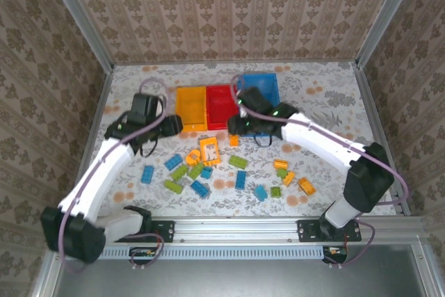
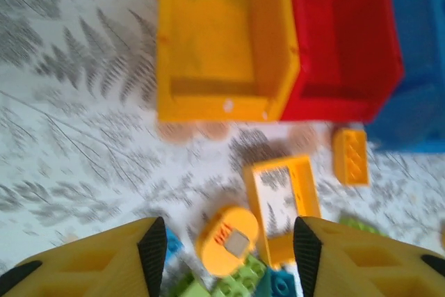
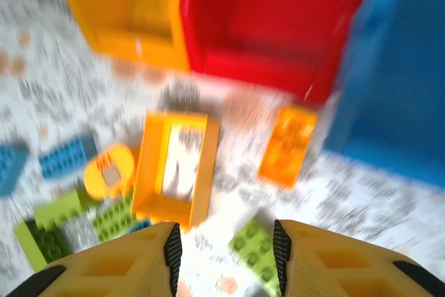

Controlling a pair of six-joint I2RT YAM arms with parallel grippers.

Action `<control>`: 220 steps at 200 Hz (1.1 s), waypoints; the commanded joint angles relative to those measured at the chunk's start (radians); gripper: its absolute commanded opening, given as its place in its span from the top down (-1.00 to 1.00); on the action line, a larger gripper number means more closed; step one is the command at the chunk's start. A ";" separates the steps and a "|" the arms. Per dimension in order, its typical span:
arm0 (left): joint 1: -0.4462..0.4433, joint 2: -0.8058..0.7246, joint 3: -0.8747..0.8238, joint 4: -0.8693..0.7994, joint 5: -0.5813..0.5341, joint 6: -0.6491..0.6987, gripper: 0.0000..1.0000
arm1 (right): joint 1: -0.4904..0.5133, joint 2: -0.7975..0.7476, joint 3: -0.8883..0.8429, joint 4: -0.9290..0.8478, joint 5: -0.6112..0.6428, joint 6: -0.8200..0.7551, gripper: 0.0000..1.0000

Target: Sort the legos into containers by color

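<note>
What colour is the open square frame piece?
Orange-yellow; the frame piece shows best in the left wrist view.

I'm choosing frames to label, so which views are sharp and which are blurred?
Top external: sharp and evenly lit, loose bricks crisply outlined, no glare. Left wrist: slightly soft, though the yellow bin reads clearly. Right wrist: heavily smeared, the red bin and the orange frame piece with streaked edges.
</note>
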 commanded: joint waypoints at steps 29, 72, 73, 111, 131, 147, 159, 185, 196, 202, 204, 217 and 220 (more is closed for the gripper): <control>-0.066 -0.358 -0.287 0.037 0.032 -0.191 -0.31 | 0.088 0.152 -0.058 0.123 -0.034 0.167 0.19; -0.097 -0.436 -0.336 -0.013 0.044 -0.221 -0.30 | 0.108 0.270 -0.001 0.098 -0.004 0.217 0.24; -0.098 -0.436 -0.336 -0.013 0.044 -0.221 -0.30 | 0.108 0.272 0.000 0.098 -0.003 0.217 0.24; -0.100 -0.432 -0.333 0.005 0.064 -0.209 -0.31 | 0.110 0.337 0.051 0.111 0.009 0.218 0.30; -0.102 -0.435 -0.330 0.001 0.077 -0.202 -0.31 | 0.112 0.360 0.084 0.093 0.022 0.219 0.32; -0.102 -0.441 -0.330 -0.008 0.083 -0.197 -0.31 | 0.111 0.373 0.099 0.085 0.026 0.225 0.35; -0.104 -0.448 -0.326 -0.016 0.084 -0.195 -0.31 | 0.115 0.366 0.103 0.085 0.034 0.227 0.35; -0.105 -0.468 -0.320 -0.033 0.076 -0.193 -0.31 | 0.124 0.332 0.119 0.066 0.069 0.226 0.33; -0.105 -0.473 -0.318 -0.036 0.072 -0.191 -0.31 | 0.125 0.319 0.119 0.069 0.073 0.232 0.27; -0.106 -0.475 -0.318 -0.037 0.071 -0.189 -0.32 | 0.125 0.317 0.120 0.071 0.069 0.235 0.22; -0.106 -0.475 -0.318 -0.038 0.072 -0.189 -0.32 | 0.125 0.318 0.120 0.072 0.067 0.237 0.21; -0.107 -0.477 -0.320 -0.036 0.070 -0.189 -0.33 | 0.126 0.335 0.130 0.072 0.045 0.247 0.13; -0.107 -0.477 -0.321 -0.035 0.072 -0.189 -0.33 | 0.126 0.342 0.133 0.069 0.040 0.249 0.12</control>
